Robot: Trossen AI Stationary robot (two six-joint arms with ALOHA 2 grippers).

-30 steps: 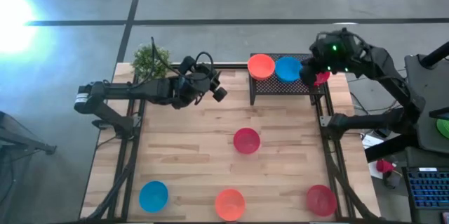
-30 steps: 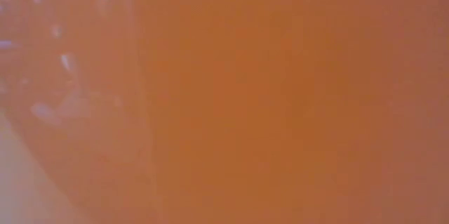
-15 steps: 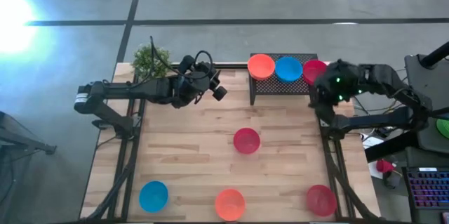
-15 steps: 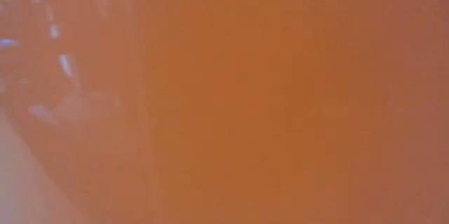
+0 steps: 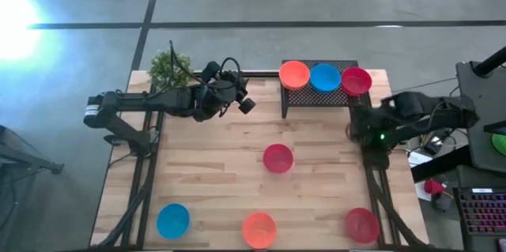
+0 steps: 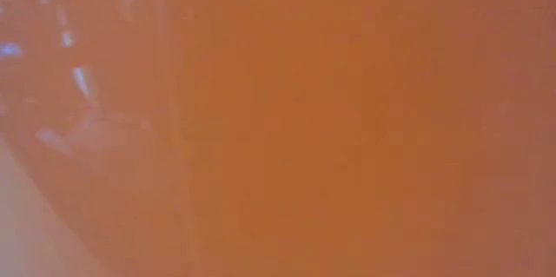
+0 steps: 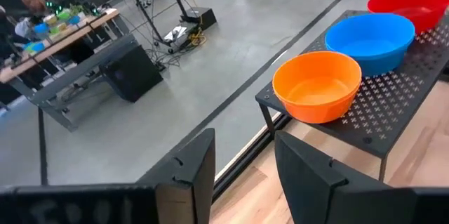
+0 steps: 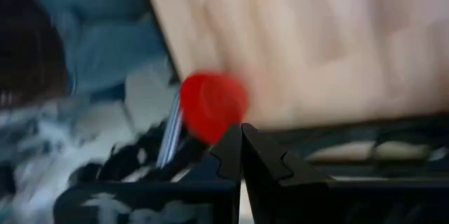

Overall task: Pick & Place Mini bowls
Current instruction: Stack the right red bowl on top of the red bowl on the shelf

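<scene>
Right arm (image 5: 379, 126) withdrawn; low view blocked

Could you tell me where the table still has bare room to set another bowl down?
The widest bare wood lies between the left gripper, the red bowl mid-table and the blue bowl at the near left corner. A smaller patch sits between that red bowl and the right gripper. The rack is crowded: orange, blue and red bowls fill its top.
</scene>
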